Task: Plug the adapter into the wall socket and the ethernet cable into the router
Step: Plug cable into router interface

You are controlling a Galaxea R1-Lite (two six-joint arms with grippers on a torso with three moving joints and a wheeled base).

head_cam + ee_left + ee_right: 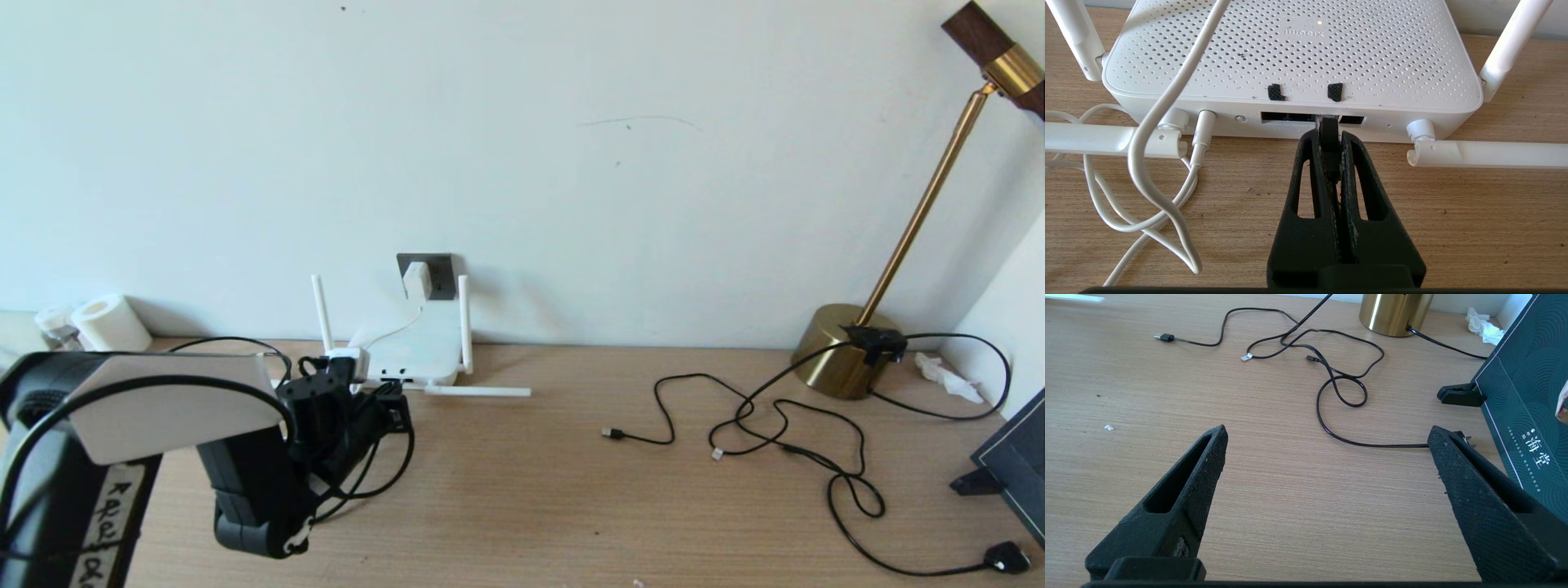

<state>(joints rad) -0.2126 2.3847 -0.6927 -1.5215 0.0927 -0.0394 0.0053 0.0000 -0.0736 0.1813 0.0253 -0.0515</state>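
Closest to you is the left gripper (1329, 136), and its fingers (1306, 171) are pinched tight on the black plug tip of the ethernet cable (1328, 141). The plug sits between the two fingers and pokes out past their tips, right up against the dark ports on the router (1298, 53) edge facing you. Can't tell whether it's fully seated or just touching the opening.

What's around it: a thin white cord (1163, 98) drapes over the router's top and loops on the bench (1453, 212) beside the left gripper, close but not between the fingers and the port. Two of the router's antennas lie flat on the bench either side of the ports, the other two stand up. In the head view the adapter (417, 280) is sitting in the wall socket (426, 275) behind the router, with its cord running down to it.

Your right gripper (1327, 437) hangs over bare bench well off to the right, fingers spread wide with nothing in them. Ahead of it are thin black USB cables (1339, 375), a brass lamp (849, 347), a crumpled tissue (1484, 326) and a dark box (1527, 408). A paper roll (110, 322) sits far left by the wall.
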